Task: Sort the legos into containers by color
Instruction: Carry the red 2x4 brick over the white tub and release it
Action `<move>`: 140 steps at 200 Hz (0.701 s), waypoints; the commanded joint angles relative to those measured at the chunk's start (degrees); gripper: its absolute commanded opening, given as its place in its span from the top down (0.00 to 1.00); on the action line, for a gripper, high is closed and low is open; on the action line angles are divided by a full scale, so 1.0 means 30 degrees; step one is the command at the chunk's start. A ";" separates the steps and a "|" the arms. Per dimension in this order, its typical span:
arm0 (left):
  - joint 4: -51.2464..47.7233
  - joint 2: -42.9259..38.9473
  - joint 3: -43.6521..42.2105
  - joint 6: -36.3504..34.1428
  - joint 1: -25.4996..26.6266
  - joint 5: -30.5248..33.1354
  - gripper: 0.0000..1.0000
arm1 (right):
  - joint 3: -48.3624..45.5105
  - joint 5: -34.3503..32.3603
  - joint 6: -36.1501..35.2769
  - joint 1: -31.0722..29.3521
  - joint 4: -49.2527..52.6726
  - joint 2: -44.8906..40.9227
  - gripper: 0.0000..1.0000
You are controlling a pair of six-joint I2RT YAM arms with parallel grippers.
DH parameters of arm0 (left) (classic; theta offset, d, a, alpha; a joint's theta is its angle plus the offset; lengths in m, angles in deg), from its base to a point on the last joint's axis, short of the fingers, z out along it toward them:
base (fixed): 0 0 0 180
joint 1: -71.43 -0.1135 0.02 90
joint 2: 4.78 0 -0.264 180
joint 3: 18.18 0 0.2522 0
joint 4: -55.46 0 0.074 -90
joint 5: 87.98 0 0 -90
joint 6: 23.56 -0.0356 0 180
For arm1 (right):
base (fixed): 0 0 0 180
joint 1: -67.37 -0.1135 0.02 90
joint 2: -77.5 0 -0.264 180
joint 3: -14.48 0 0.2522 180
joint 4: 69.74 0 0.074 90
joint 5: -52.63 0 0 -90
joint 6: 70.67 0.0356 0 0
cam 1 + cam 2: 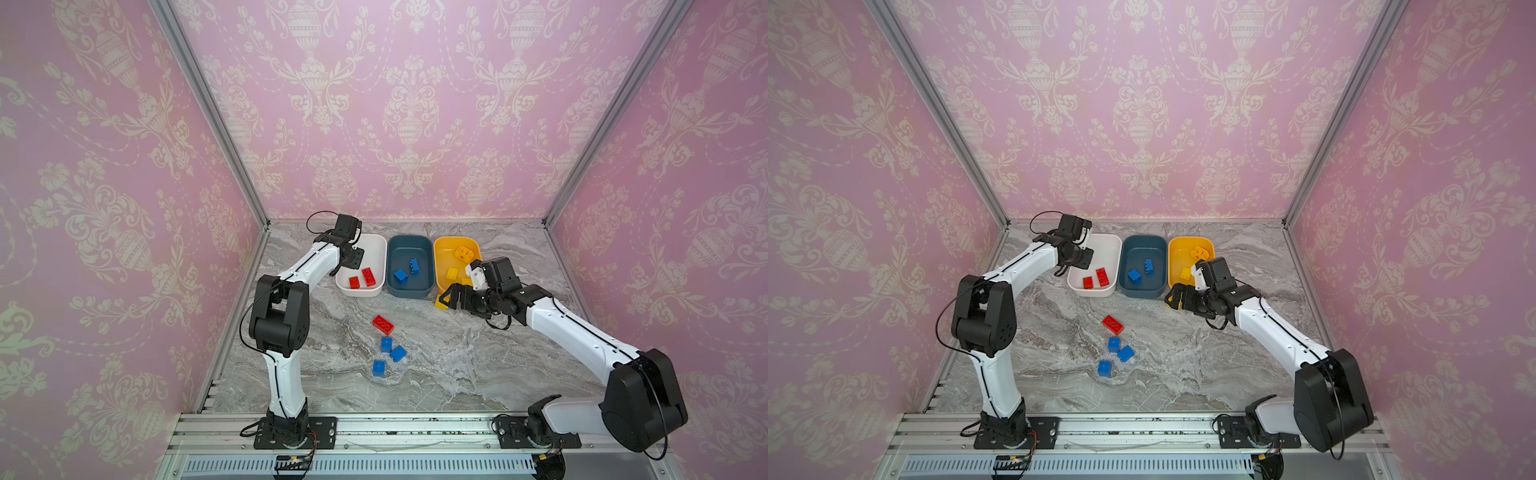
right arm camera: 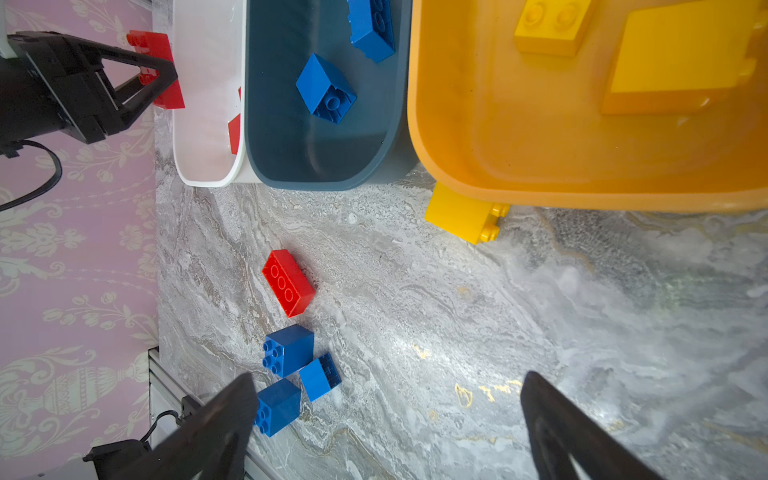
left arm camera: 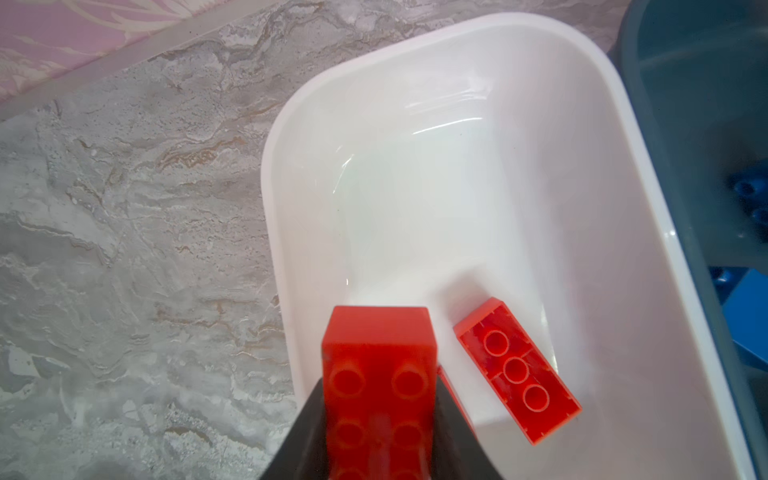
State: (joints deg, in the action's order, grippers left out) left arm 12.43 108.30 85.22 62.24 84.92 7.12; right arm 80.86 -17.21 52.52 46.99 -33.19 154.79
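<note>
Red brick point(image 3: 376, 345) is hanging over white tub point(image 3: 268, 195), clamped in L gripper point(image 3: 380, 386). R gripper point(image 2: 388, 386), jaws wide, empty, is hovering nr yellow brick point(image 2: 459, 216). Approx half is looking sorted; loose red point(image 1: 383, 324), blue trio point(image 1: 386, 344) are waiting on table point(image 1: 478, 365).

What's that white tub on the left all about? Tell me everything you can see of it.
The white tub is a shallow, rounded-rectangular dish of glossy plastic, upright on the marbled table, leftmost of three and right beside the teal tub. A short red brick and a long red brick, hollow side up, lie at its near end. The left gripper hangs over it, holding a third red brick.
</note>
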 commanded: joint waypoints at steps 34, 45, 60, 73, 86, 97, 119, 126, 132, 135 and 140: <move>0.0959 -0.0512 0.0057 -0.0096 -0.0070 0.0122 0.22 | 0.0097 0.0119 0.0245 0.0008 -0.0066 -0.0248 0.00; 0.1196 -0.0761 -0.0193 -0.0019 -0.0045 0.0076 0.18 | 0.0126 0.0105 0.0245 -0.0003 -0.0077 -0.0218 0.00; 0.1318 -0.1057 -0.0423 0.0127 -0.0054 -0.0047 0.16 | 0.0139 0.0102 0.0245 -0.0031 -0.0082 -0.0219 0.00; 0.1410 -0.1318 -0.0580 0.0272 -0.0035 -0.0239 0.13 | 0.0129 0.0037 0.0245 -0.0042 -0.0061 -0.0175 0.00; 0.1543 -0.1628 -0.0822 0.0445 -0.0020 -0.0428 0.12 | 0.0126 0.0021 0.0245 -0.0064 -0.0013 -0.0186 0.00; 0.1745 -0.1956 -0.1102 0.0594 -0.0024 -0.0596 0.11 | 0.0111 -0.0055 0.0245 -0.0118 -0.0017 -0.0185 0.00; 0.2245 -0.2760 -0.1829 0.0969 -0.0034 -0.1093 0.09 | 0.0148 -0.0337 0.0245 -0.0229 -0.0008 -0.0136 0.00; 0.2420 -0.3021 -0.2092 0.1117 -0.0045 -0.1265 0.08 | 0.0177 -0.0524 0.0245 -0.0316 0.0044 -0.0110 0.00; 0.2560 -0.3290 -0.2335 0.1235 -0.0042 -0.1410 0.08 | 0.0206 -0.0669 0.0245 -0.0418 0.0057 -0.0102 0.00; 0.2626 -0.3425 -0.2467 0.1290 -0.0034 -0.1474 0.08 | 0.0209 -0.0797 0.0245 -0.0469 0.0078 -0.0080 0.00; 0.2735 -0.3659 -0.2679 0.1382 -0.0031 -0.1560 0.08 | 0.0241 -0.1007 0.0245 -0.0568 0.0122 -0.0051 0.00</move>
State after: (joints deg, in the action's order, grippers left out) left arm 18.44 101.65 79.91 63.59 84.92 5.37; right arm 80.86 -17.91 52.57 46.55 -33.19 154.79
